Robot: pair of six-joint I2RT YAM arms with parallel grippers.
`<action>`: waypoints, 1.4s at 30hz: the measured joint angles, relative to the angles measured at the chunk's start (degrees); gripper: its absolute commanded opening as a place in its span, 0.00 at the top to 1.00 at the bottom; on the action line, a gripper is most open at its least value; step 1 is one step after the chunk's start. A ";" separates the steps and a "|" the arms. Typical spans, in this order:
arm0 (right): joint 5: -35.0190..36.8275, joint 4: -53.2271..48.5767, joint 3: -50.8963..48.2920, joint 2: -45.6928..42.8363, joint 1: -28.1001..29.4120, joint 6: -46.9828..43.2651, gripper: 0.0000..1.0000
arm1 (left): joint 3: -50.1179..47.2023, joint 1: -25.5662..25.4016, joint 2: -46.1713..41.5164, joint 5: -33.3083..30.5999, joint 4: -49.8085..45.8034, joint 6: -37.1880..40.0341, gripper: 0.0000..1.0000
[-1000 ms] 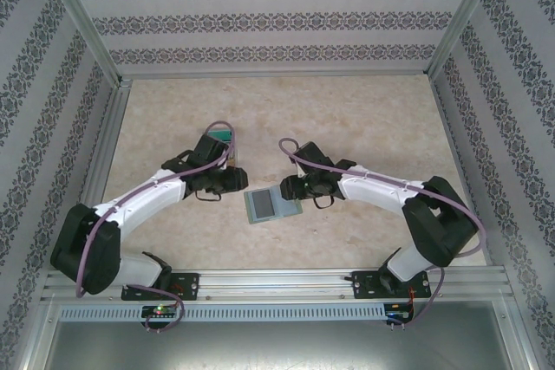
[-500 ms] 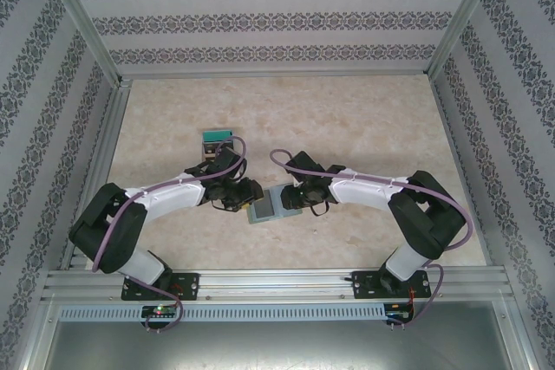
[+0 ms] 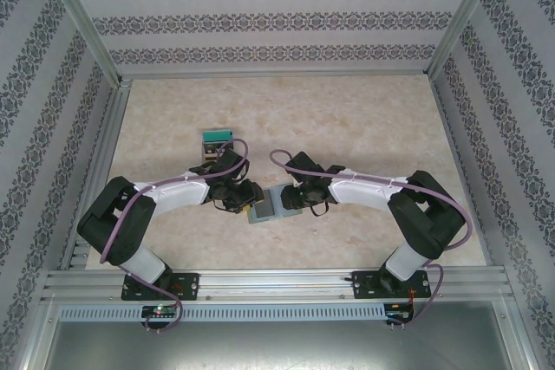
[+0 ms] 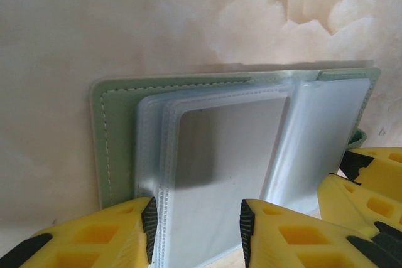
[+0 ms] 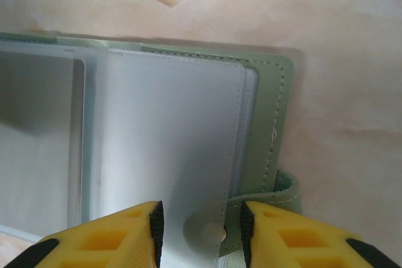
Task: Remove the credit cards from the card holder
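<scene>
We note left gripper [image 4: 196, 227], right gripper [image 5: 201, 227] both narrowly parted over opened card holder [image 4: 220, 142]; cards [image 3: 218, 139] stacked near left arm.

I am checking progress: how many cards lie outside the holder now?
2 that I can tell: a teal card and a black card just nearer, on the table beyond the left gripper. More may be hidden under them or inside the holder.

Top camera looks down from behind; both wrist cameras closely face the card holder [image 4: 100, 149]
</scene>
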 measured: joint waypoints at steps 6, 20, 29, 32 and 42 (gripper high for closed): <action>0.15 0.15 0.00 0.22 0.00 0.02 0.59 | 0.46 -0.50 0.00 0.15 0.26 0.02 0.59; 0.17 0.35 0.00 0.35 0.00 0.04 0.58 | 2.19 -1.11 1.77 1.29 0.96 0.09 0.59; 0.17 0.39 0.00 0.46 0.00 0.04 0.58 | 2.82 -1.11 0.81 -1.62 -2.67 0.96 0.60; 0.17 0.39 0.00 0.46 0.02 0.07 0.58 | 2.82 -1.11 0.83 -1.70 -2.89 1.07 0.60; 0.17 0.39 0.00 0.48 0.02 0.07 0.58 | 3.30 -1.14 1.22 -2.14 -5.09 1.64 0.61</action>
